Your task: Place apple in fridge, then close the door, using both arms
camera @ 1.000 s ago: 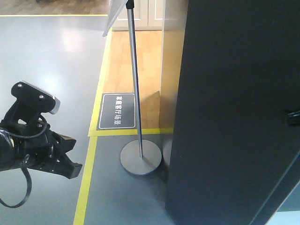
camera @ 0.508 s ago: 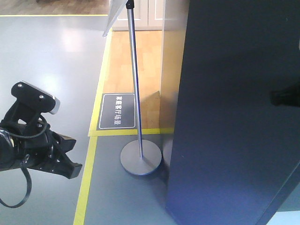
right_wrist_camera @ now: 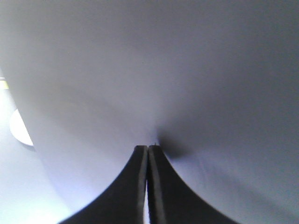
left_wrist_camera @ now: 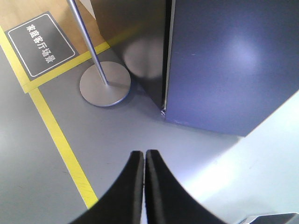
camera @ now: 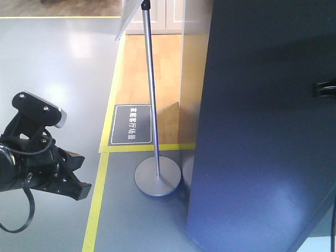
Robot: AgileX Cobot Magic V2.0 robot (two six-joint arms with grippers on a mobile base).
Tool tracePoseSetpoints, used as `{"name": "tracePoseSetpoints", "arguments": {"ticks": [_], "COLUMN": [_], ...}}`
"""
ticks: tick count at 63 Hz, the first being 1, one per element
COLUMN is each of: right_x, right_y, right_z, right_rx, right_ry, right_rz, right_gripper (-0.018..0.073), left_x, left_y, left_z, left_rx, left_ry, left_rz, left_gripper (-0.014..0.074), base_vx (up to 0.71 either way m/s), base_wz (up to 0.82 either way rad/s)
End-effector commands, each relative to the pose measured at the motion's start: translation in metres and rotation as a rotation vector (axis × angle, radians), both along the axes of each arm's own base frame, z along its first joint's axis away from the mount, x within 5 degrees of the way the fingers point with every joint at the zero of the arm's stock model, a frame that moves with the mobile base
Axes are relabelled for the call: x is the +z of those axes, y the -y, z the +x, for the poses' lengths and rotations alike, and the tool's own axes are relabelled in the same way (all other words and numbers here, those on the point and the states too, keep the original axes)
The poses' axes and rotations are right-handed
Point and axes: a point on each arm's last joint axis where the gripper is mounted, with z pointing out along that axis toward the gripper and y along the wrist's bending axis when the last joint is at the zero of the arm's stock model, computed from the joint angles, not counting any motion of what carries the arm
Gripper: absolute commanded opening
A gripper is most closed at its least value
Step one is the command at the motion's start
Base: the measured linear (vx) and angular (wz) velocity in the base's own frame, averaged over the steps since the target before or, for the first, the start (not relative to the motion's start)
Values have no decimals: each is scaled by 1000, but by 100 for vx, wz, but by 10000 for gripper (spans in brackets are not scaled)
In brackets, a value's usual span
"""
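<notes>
Tall dark blue-grey fridge door [camera: 262, 131], judged stiff and heavy, is best pushed mid-panel by closed right gripper [right_wrist_camera: 147, 148]; left gripper [left_wrist_camera: 143, 154] also closed, empty.

Grey floor [camera: 52, 79] spreads glossy beneath me, catching pale patches of overhead light; yellow tape lines [camera: 95, 202] run across it and frame a strip of wood flooring [camera: 139, 68]; a black floor sign [camera: 132, 124] with white characters lies flat on that wood, just inside the tape corner; a slim metal pole [camera: 151, 89] rises from a round grey base [camera: 157, 178] on the grey floor beside the sign, carrying a tilted board [camera: 127, 16] at the top edge of my front view; white cabinet doors [camera: 163, 14] stand beyond; a pale blue-white surface [left_wrist_camera: 261, 163] fills my left view's lower right.
</notes>
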Motion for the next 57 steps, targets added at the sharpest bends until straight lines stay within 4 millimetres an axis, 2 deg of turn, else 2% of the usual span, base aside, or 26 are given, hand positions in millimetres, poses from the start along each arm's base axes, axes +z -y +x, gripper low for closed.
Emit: {"name": "tracePoseSetpoints", "arguments": {"ticks": [1,8,21,41,57], "right_x": [19,16,11,6,7], "right_y": [20,40,59,61,69], "right_z": [3,6,17,41,71], "right_rx": [-23,-64,-97,-74,-76], "right_ry": [115,124,177,312,278], "right_rz": [-9,-14,21,91,99], "right_gripper": [-2,-2,-1,-1,-1], "left_x": [17,17,17,17,17], "left_y": [0,0,0,0,0], "left_z": [2,2,2,2,2], "left_rx": [15,15,15,15,15], "left_ry": [84,83,83,83,83], "left_rz": [-55,-55,-55,-55,-55], "left_gripper": [-6,-6,-6,-6,-6], "base_vx": [0,0,0,0,0], "base_wz": [0,0,0,0,0]}}
